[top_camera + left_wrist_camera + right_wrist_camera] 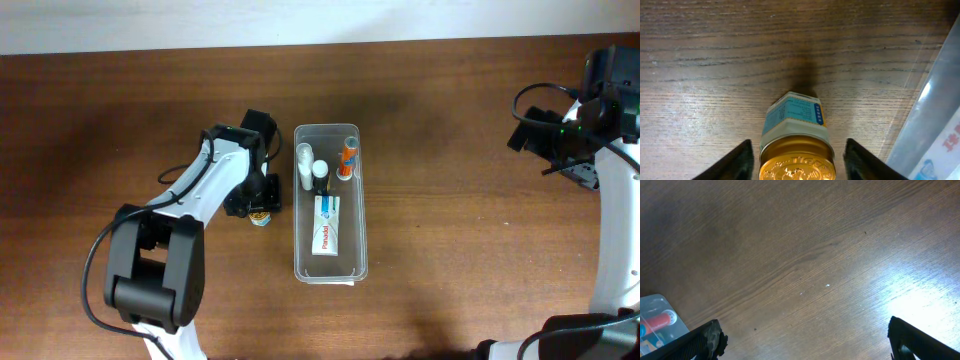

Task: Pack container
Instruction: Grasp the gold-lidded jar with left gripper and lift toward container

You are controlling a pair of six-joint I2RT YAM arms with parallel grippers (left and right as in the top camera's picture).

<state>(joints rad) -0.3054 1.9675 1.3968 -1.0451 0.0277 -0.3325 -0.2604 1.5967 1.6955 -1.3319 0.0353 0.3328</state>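
The container (297,245) is a long clear plastic bin at the table's middle. It holds a white bottle (304,163), a white-capped bottle (320,171), an orange bottle (347,157) and a white-and-blue box (326,224). A small jar with a gold lid and blue label (796,125) stands on the table just left of the bin (262,218). My left gripper (797,150) is open, one finger on each side of the jar with gaps. My right gripper (805,330) is open wide and empty, above bare table at the far right (556,140).
The bin's clear wall (932,115) stands close to the right of the jar, with the box (949,147) behind it. The bin's corner (652,305) and the orange bottle (659,322) show at the lower left of the right wrist view.
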